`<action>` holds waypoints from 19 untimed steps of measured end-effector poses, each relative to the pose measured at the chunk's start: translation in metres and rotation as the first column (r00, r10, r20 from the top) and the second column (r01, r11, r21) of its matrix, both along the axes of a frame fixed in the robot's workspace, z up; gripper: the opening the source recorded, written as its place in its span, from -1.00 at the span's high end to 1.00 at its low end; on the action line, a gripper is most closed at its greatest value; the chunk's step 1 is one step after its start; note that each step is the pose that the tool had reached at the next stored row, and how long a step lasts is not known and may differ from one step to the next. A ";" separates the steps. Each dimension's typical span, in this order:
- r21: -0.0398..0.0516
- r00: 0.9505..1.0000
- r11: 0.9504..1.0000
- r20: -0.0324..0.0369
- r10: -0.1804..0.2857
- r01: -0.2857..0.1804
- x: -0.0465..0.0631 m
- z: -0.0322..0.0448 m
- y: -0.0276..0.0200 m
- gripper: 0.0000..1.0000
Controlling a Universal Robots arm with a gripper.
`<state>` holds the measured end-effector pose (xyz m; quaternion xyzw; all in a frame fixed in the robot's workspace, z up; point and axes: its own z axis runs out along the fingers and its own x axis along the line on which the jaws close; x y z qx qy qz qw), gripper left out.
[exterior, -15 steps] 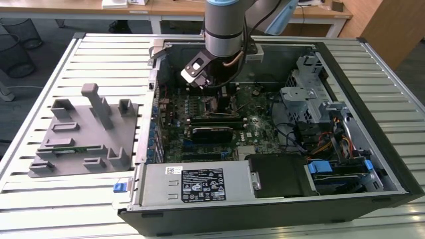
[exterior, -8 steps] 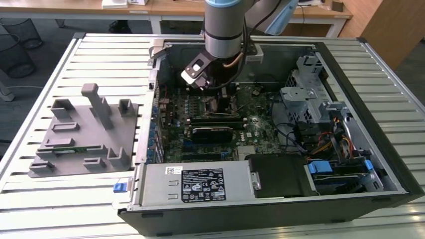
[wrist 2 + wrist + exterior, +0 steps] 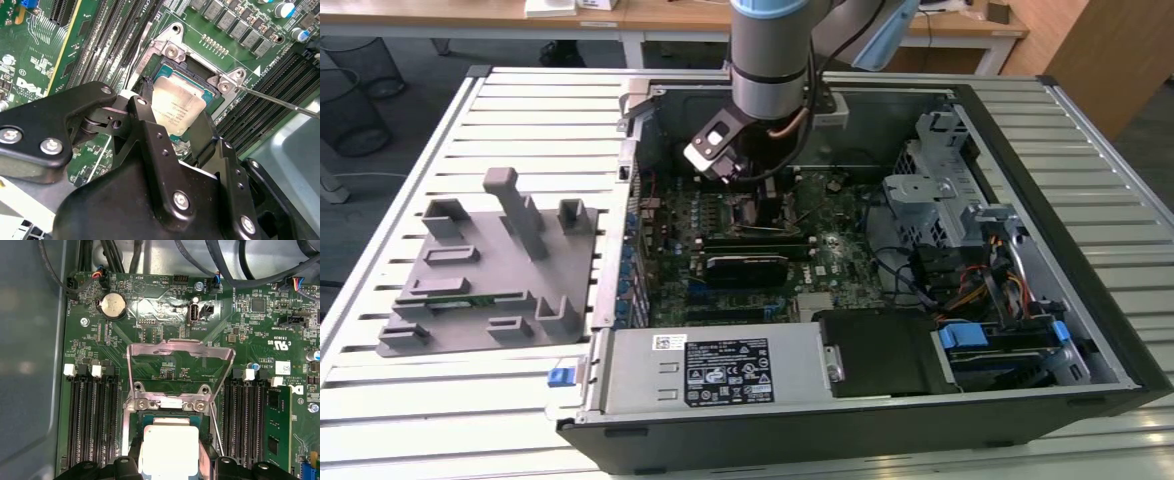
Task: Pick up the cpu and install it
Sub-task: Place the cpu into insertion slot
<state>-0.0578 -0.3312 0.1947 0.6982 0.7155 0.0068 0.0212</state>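
White slatted metal surface (image 3: 400, 400) in an office, wooden desks behind.

Exterior view: a black open-sided computer case (image 3: 854, 440) lies on the surface. A grey moulded tray (image 3: 454, 300) with upright posts sits just beside it, toward the exterior view's left. The silver-grey robot arm (image 3: 767, 60) reaches down into the case. Its black gripper (image 3: 754, 180) is low over the green motherboard (image 3: 847, 255).

Second wrist view: the cpu (image 3: 177, 107), a small flat square chip with a silvery-grey metal top plate, sits level between the gripper's black fingers (image 3: 150, 130). The fingers are pressed against two opposite edges, pinching it. The chip lies directly over the socket opening; whether it is fully seated I cannot tell. A thin bare-metal lever (image 3: 280, 102) stands off to one side. Rows of black memory slots (image 3: 115, 45) run alongside the socket.

First wrist view: the cpu (image 3: 167, 450) shows between the finger ends. The shiny metal hinged load plate (image 3: 180, 370) is swung up and open beyond the chip. A round silver coin cell (image 3: 112, 305) sits farther out on the board.
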 end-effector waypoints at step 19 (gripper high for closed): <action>0.000 1.000 1.000 0.000 0.000 0.000 0.000 -0.0025 0.0000 -0.33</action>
